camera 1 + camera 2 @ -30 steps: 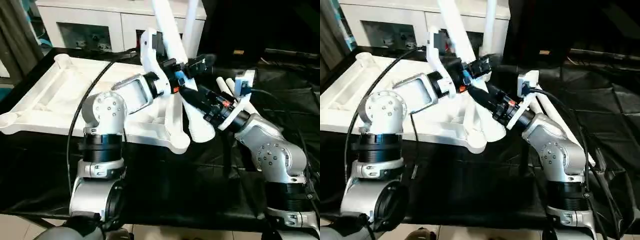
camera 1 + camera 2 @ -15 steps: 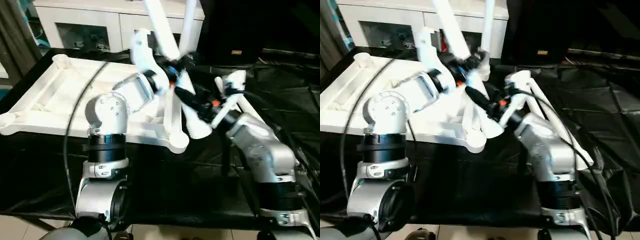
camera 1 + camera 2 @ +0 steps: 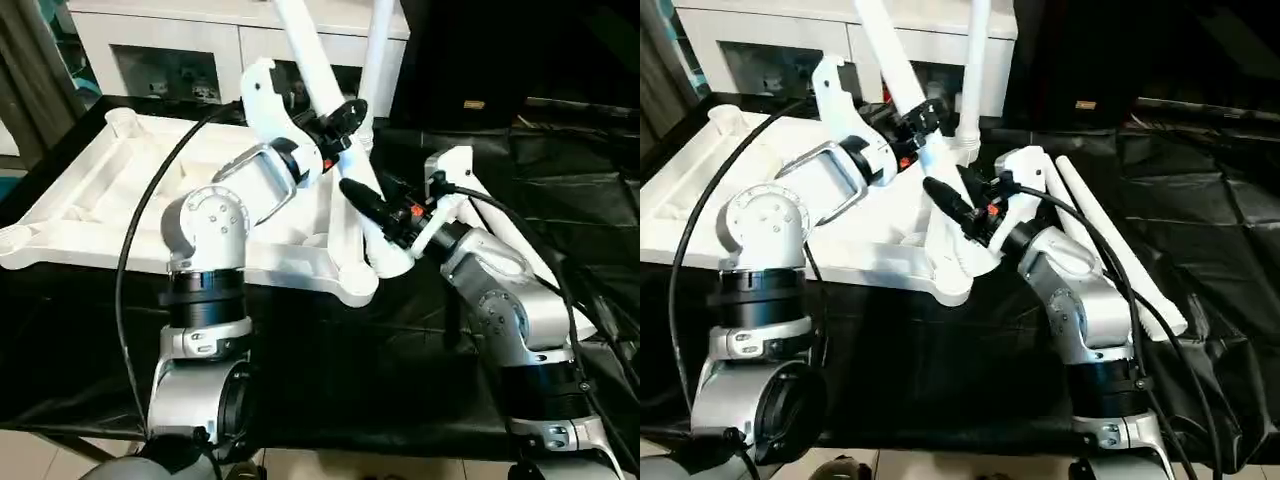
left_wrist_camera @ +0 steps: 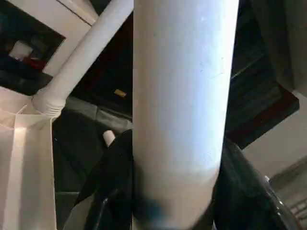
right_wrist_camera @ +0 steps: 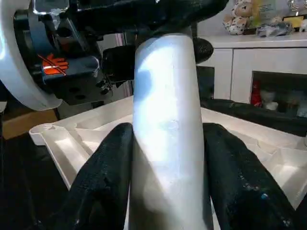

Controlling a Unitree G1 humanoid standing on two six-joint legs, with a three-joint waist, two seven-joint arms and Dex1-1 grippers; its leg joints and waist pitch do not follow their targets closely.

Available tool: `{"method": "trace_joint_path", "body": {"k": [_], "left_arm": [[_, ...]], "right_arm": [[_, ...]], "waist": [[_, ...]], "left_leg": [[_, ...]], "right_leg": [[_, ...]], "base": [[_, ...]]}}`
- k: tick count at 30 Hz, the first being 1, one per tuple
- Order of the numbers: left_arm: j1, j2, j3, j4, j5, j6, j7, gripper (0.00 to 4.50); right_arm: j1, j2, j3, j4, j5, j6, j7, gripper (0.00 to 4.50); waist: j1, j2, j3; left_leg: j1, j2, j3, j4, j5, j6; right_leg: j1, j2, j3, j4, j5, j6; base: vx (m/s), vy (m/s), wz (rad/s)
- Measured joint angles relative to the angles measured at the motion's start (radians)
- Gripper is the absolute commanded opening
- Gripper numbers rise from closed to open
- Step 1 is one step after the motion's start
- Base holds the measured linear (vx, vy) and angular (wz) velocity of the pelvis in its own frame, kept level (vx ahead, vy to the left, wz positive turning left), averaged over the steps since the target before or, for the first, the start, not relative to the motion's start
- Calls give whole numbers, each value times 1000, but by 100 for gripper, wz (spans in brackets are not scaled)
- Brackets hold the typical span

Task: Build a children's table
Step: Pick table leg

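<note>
The children's table top (image 3: 100,190) lies upside down, ribs up, on black cloth. One white leg (image 3: 378,50) stands upright in its far right corner socket. A second leg (image 3: 300,30) leans left, and its thick lower end rests by the near right corner socket (image 3: 352,285). My left gripper (image 3: 338,112) is shut on this leg about midway up, with black fingers (image 4: 115,182) pressed against both sides of the leg (image 4: 182,72). My right gripper (image 3: 362,195) grips the same leg (image 5: 165,96) lower down, its fingers (image 5: 110,182) tight against it.
A white cabinet with glass doors (image 3: 180,50) stands behind the table top. A loose white leg (image 3: 1115,240) lies on the black cloth to the right. A black cable (image 3: 150,220) arcs over my left arm. My right gripper (image 3: 500,290) sits close to the near right corner.
My left gripper has swung in from beside the leg and closed around it. The leg's top has leaned further left. My right gripper moved left with it, still holding.
</note>
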Motion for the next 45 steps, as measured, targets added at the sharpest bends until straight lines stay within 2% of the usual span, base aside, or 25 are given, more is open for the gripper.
{"method": "trace_joint_path", "body": {"k": [4,6,11,18,19,22,25,34,35,37,40,42,45], "left_arm": [[8,63,-81,2,-3,9,-149,181],[13,111,-128,11,-21,18,-259,181],[12,188,-191,26,-54,42,-454,181],[-11,221,-194,19,-123,57,-601,181],[-11,221,-194,18,-128,57,-606,181],[-11,221,-193,13,-143,57,-626,181],[-11,222,-193,13,-145,56,-636,181],[-8,225,-192,13,-147,44,-636,181],[-8,222,-192,14,-142,36,-617,216],[-8,210,-188,14,-125,30,-569,250],[-7,192,-190,16,-91,24,-498,271],[8,195,-210,-21,-51,14,-457,291],[55,189,-248,-90,-7,13,-393,294]], "right_arm": [[-21,-13,-36,0,81,50,51,283],[-28,-59,-53,-8,132,111,98,298],[-10,-178,-62,-20,230,257,248,301],[48,-272,-56,-67,338,407,373,301],[50,-273,-55,-70,341,414,376,274],[55,-283,-25,-83,343,436,396,262],[54,-283,-16,-83,344,444,401,225],[47,-278,0,-87,330,421,391,195],[46,-272,0,-85,323,411,381,195],[44,-262,-1,-79,303,396,352,194],[40,-255,4,-74,262,391,302,193],[40,-245,5,-63,244,375,271,193],[38,-234,6,-48,215,353,231,193]], "waist": [[3,0,0],[8,0,0],[11,1,0],[14,1,0],[14,1,0],[16,1,-1],[22,1,-1],[28,1,-1],[28,1,-1],[28,1,-1],[28,1,0],[25,1,0],[25,1,0]], "left_leg": [[0,0,0,0,0,0],[0,0,0,0,0,0],[1,0,0,1,0,0],[4,0,0,2,0,0],[4,0,0,2,0,0],[4,0,0,3,0,0],[4,0,0,3,0,0],[3,0,0,5,0,0],[3,0,0,5,0,0],[3,0,0,5,0,0],[2,0,0,5,0,0],[3,0,0,5,0,0],[2,1,0,4,0,0]], "right_leg": [[0,0,0,0,0,0],[0,0,0,0,0,0],[1,0,0,1,0,0],[3,0,0,2,1,-1],[4,0,0,2,1,-2],[4,0,0,2,3,-2],[4,0,0,2,4,-2],[4,0,0,2,5,-1],[4,0,0,2,5,-1],[4,0,0,2,5,-1],[3,-1,0,2,5,-1],[3,-1,0,2,5,-1],[3,-1,0,2,5,-1]], "base": [[0,0,0],[0,0,0],[0,0,0],[0,0,0],[0,0,0],[0,0,0],[0,0,0],[0,0,0],[0,0,0],[0,0,0],[0,0,0],[0,0,0],[0,0,0]]}}
